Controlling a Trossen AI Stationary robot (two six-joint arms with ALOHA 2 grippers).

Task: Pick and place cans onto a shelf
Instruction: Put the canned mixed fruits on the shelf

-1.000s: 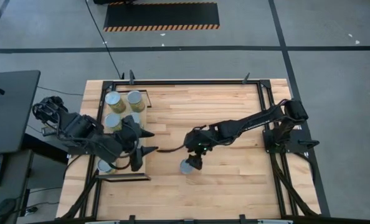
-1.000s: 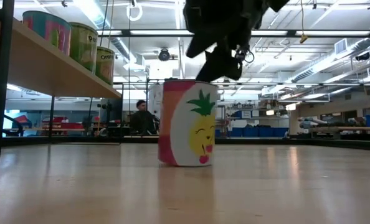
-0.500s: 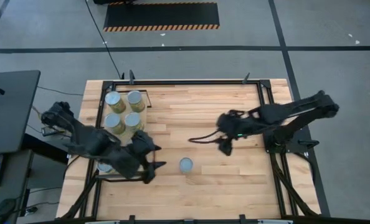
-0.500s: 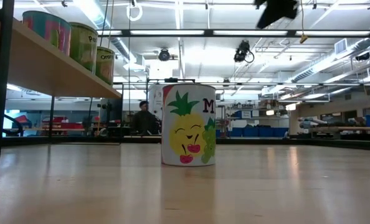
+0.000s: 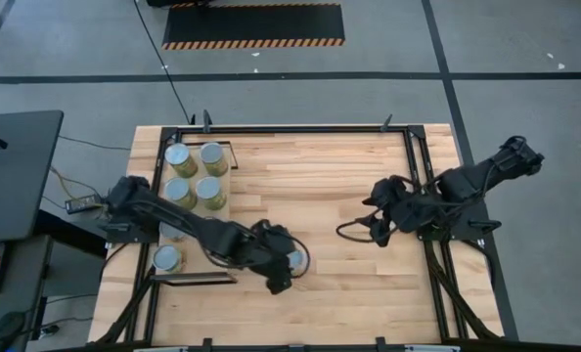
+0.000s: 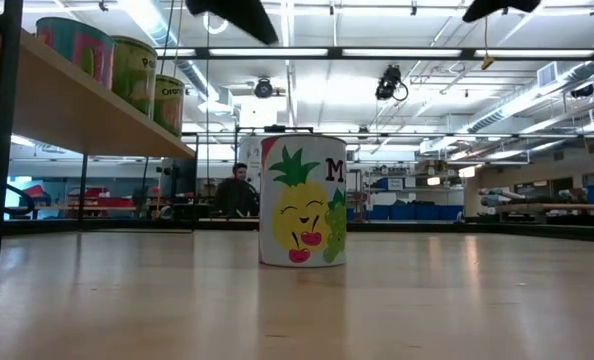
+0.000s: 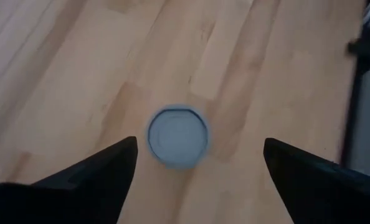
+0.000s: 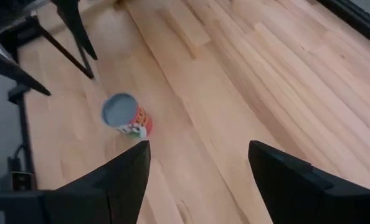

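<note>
At the left of the high view, the long pale-wood shelf with a thin black metal frame [image 5: 226, 172] lies along the left edge of the plank wooden tabletop [image 5: 339, 166]. Four small olive-green cans with shiny silver tops [image 5: 195, 174] stand on it in a tight cluster toward the upper left of the frame, and a fifth such can [image 5: 166, 258] stands lower down, near the shelf's bottom end, with another just above it, partly hidden under the left arm. In the low view the same shelf runs along the upper left of the frame with three cans on it in sight, one pink and teal and two green. The left arm reaches from the left edge across the shelf to the lower centre of the high view, where the left gripper [image 5: 284, 266] hangs directly over a lone can with a bluish-grey top [image 5: 292, 259]. The left wrist view looks straight down on that round top [image 7: 178, 137], with the two dark fingers [image 7: 98, 171] spread wide on either side and not touching it, so the gripper is released. The low view shows this can [image 6: 302, 200] upright on the tabletop at centre frame, white with a pineapple face on its label. At the right of the high view, the right gripper [image 5: 379, 219] is drawn back near the table's right edge, well apart from the can, its fingers spread and empty.
</note>
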